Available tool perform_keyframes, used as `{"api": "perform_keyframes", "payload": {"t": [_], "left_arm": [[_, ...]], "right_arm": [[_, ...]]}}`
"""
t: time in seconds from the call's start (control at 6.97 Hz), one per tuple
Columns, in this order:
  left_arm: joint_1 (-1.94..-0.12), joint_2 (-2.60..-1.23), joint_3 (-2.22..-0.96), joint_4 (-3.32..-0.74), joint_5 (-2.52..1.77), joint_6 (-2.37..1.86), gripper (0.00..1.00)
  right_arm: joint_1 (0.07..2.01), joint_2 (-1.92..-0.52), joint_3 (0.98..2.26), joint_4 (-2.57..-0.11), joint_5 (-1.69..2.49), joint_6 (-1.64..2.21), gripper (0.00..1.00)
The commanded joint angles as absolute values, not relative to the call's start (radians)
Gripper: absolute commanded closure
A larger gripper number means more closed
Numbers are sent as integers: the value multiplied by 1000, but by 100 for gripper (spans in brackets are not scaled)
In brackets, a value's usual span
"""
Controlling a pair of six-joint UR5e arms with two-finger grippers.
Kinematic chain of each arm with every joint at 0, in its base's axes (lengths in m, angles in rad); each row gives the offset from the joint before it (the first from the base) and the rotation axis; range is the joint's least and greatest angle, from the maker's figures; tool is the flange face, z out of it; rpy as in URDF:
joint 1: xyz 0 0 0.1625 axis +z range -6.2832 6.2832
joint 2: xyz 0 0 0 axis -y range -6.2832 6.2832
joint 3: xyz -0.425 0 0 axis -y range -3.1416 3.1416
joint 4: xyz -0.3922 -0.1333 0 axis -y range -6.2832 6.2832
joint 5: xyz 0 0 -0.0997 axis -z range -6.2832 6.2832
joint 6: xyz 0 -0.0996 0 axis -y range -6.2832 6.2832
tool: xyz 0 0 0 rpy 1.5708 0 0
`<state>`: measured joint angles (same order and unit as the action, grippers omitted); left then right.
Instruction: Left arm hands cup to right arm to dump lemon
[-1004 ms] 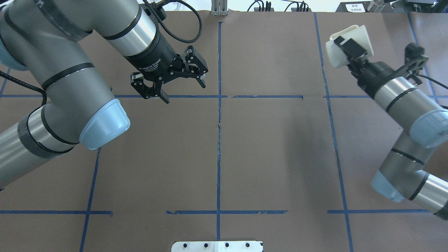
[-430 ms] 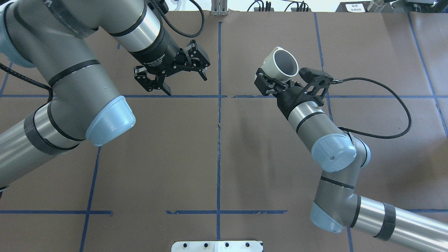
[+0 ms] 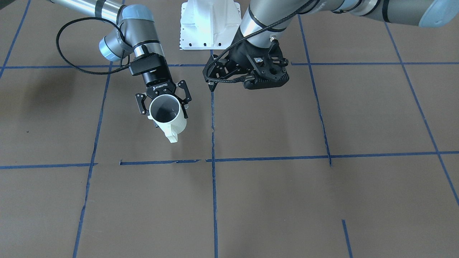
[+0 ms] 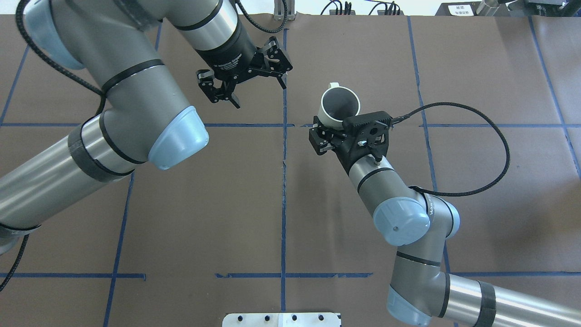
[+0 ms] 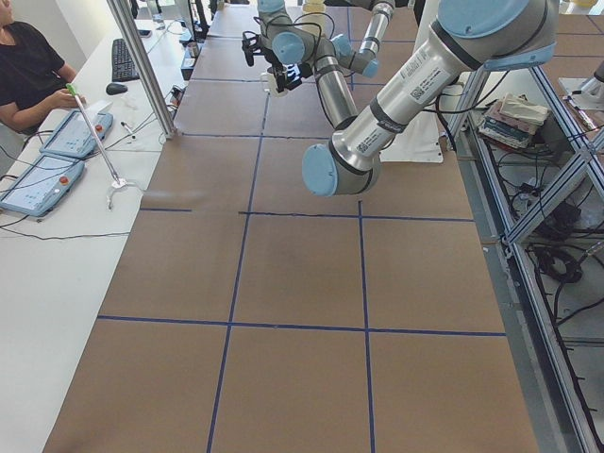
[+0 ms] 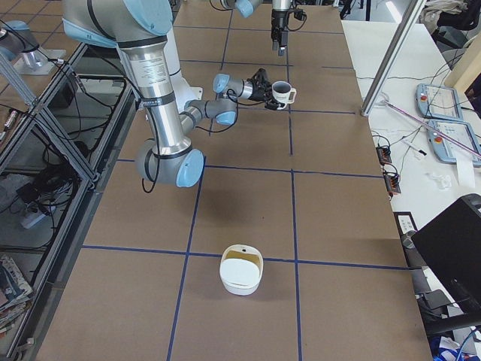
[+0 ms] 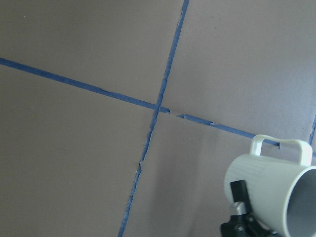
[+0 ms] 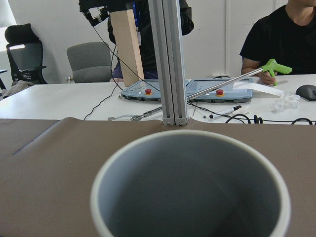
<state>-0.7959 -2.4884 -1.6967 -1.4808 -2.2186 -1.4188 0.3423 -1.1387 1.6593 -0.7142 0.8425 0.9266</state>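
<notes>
The cup (image 4: 339, 106) is white with a grey inside and is held upright, mouth up, above the table's middle. My right gripper (image 4: 338, 120) is shut on its body, the handle pointing away from the wrist. In the front view the ROBOTIQ gripper (image 3: 163, 102) clasps the cup (image 3: 166, 120). The right wrist view looks into the cup (image 8: 190, 197), which holds nothing. No lemon shows in any view. My left gripper (image 4: 260, 95) is open and empty, to the left of the cup and apart from it. The left wrist view shows the cup (image 7: 269, 180) at lower right.
The brown table (image 4: 181, 218) has blue tape lines. A white container (image 6: 240, 268) with a pale yellowish inside stands near the table's right end. A white base plate (image 4: 281, 319) sits at the near edge. Operators sit at a side desk (image 5: 57, 236).
My right arm has swung from the far right to the middle, turning the tipped cup upright. My left gripper has moved farther back and right, still open.
</notes>
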Motion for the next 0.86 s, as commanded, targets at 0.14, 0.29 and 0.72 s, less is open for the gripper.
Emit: {"api": "perform_keyframes", "payload": {"t": [0.14, 0.29, 0.72], "left_arm": [[-787, -2606, -1527, -1473, -2215, -1419, 0], [-755, -2603, -1522, -1473, -2212, -1420, 0], [-729, -2580, -1537, -1470, -2201, -1419, 15]], "right_arm": [[278, -1040, 1657, -886, 726, 800, 92], [278, -1025, 1655, -890, 715, 796, 92], [279, -1009, 1647, -897, 713, 796, 90]]}}
